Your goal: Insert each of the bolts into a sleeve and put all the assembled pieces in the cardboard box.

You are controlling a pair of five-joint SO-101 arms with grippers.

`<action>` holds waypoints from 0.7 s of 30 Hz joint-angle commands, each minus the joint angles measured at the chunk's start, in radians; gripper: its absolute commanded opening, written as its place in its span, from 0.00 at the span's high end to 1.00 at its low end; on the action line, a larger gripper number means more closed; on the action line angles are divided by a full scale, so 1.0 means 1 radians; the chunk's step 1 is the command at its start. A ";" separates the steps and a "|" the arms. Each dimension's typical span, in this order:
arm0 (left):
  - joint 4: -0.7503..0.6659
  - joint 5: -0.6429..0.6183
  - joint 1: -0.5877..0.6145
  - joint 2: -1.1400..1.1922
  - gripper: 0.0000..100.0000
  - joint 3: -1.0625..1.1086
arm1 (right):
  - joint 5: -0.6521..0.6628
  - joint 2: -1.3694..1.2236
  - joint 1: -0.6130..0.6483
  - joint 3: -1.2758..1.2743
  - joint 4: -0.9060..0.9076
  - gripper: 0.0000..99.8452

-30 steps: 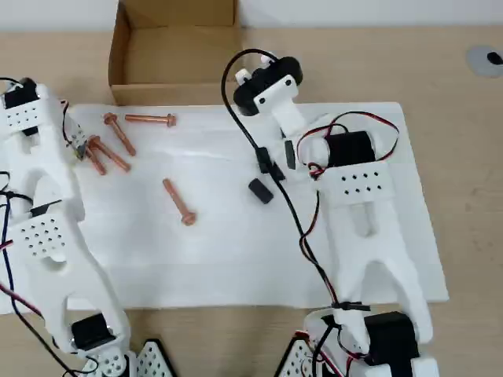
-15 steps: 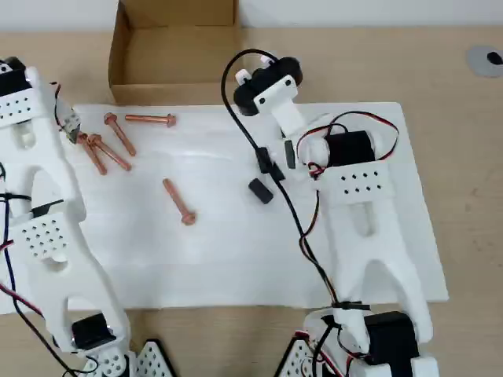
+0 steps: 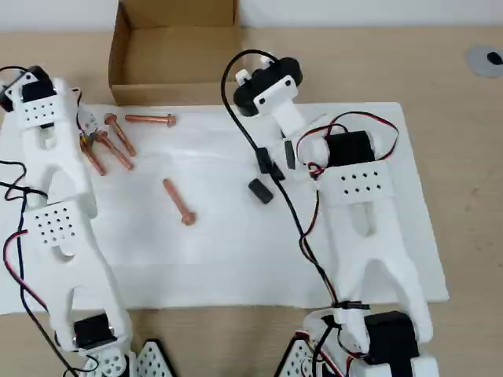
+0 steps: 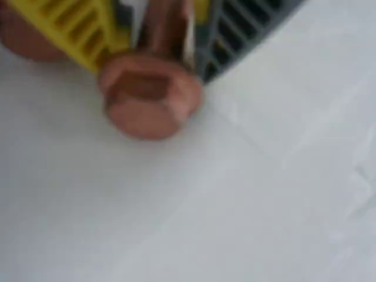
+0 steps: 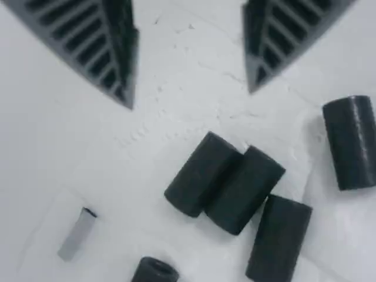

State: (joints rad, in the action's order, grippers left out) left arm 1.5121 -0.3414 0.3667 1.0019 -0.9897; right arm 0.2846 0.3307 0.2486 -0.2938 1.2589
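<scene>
Nearest the arm bases, a white sheet [image 3: 236, 259] covers most of the wooden table [image 3: 464, 157]. A little farther in, a lone bolt [image 3: 179, 202] lies slantwise on the sheet between the two arms, touching nothing. Beside it, toward the right arm, one black sleeve [image 3: 260, 191] lies by itself on its side. Just beyond that sleeve hangs the right gripper [image 5: 189, 94], its two dark ribbed fingers [image 5: 103, 47] spread wide apart with nothing between them. It hovers over a group of sleeves [image 5: 244, 189] on the sheet. Two of these lie side by side and touch, a third lies at their end, and a fourth [image 5: 349, 141] lies a little apart. A small grey scrap [image 5: 76, 235] sits nearby. At about the same depth on the other side, the left gripper [image 4: 150, 67] is down at the sheet. Its yellow finger [image 4: 82, 29] and its grey one are closed on the shank of a copper bolt [image 4: 150, 97], whose hexagonal head points toward the camera, close to the sheet. Around it in the high view, more bolts [image 3: 119, 133] lie close together, and another bolt [image 3: 149, 119] lies a bit farther back. Farthest away, the open cardboard box [image 3: 118, 55] stands at the sheet's back edge, with no pieces visible in it.
</scene>
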 commanded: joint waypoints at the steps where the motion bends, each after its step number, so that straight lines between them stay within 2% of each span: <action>1: 0.014 -0.002 -0.020 0.030 0.91 -0.014 | 0.008 0.001 -0.019 0.005 -0.018 0.86; 8: 0.133 0.002 -0.008 0.039 0.92 -0.014 | 0.009 -0.001 -0.018 0.004 -0.015 0.86; 11: 0.144 0.002 -0.008 0.031 1.00 -0.015 | 0.043 -0.001 -0.013 -0.010 -0.003 0.86; 13: 0.146 0.002 -0.011 0.031 0.99 -0.035 | 0.077 -0.002 -0.012 -0.033 -0.003 0.86; 21: 0.245 0.083 -0.006 0.027 0.99 -0.390 | 0.034 -0.174 -0.012 0.064 0.055 0.86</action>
State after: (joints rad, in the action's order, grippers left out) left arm 1.7346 -0.2892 0.3606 1.0572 -1.2229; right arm 0.3399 0.2094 0.2486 -0.3184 1.2912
